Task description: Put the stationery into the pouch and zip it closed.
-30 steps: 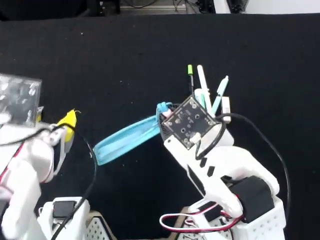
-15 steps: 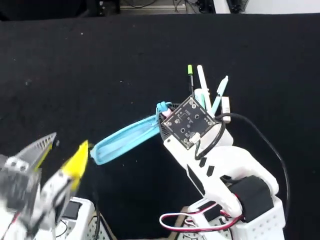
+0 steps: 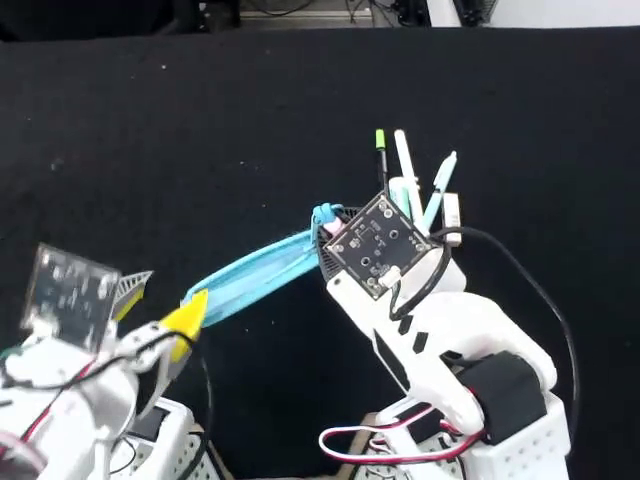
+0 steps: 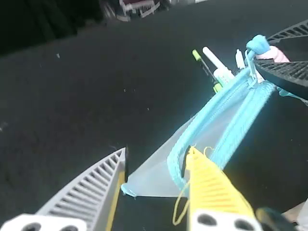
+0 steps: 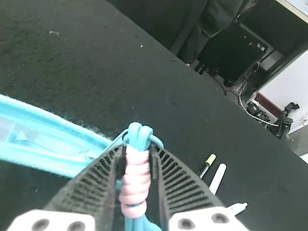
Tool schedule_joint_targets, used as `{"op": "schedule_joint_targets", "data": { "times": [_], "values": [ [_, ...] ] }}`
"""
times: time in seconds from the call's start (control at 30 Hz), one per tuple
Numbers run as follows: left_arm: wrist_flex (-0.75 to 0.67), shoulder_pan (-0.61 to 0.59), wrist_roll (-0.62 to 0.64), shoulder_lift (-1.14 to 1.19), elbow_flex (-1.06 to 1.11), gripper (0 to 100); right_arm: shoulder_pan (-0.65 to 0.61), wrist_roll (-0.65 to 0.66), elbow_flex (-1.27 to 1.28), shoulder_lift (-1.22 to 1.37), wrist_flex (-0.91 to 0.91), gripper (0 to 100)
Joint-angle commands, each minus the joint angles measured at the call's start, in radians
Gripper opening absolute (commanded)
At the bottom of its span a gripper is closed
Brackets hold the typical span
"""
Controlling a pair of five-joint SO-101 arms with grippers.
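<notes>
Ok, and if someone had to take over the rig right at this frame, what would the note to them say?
Right claw: shut on the zip pull of the pouch.
Left claw: open, at the pouch's other end, not gripping it.
Pens: on the table just past the right claw, outside the pouch.
Done: nothing packed; zip open.
Left: load the pens, zip shut.
</notes>
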Motion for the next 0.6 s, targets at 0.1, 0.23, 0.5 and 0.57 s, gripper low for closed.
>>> {"op": "schedule_joint_targets", "data": {
  "times": [0.1,0.23,0.5,0.57],
  "values": [
    [0.002,0.008,0.08,0.097,-0.105,20,-0.012,0.011,0.067,0.027,-0.011,1.1],
    [0.003,0.008,0.08,0.112,-0.036,20,-0.012,0.011,0.064,0.027,-0.012,1.1],
    [0.003,0.008,0.072,0.144,0.111,20,-0.012,0.011,0.064,0.027,-0.012,1.1],
    [0.002,0.007,0.038,0.141,0.101,20,-0.012,0.011,0.064,0.027,-0.012,1.1]
  ]
}}
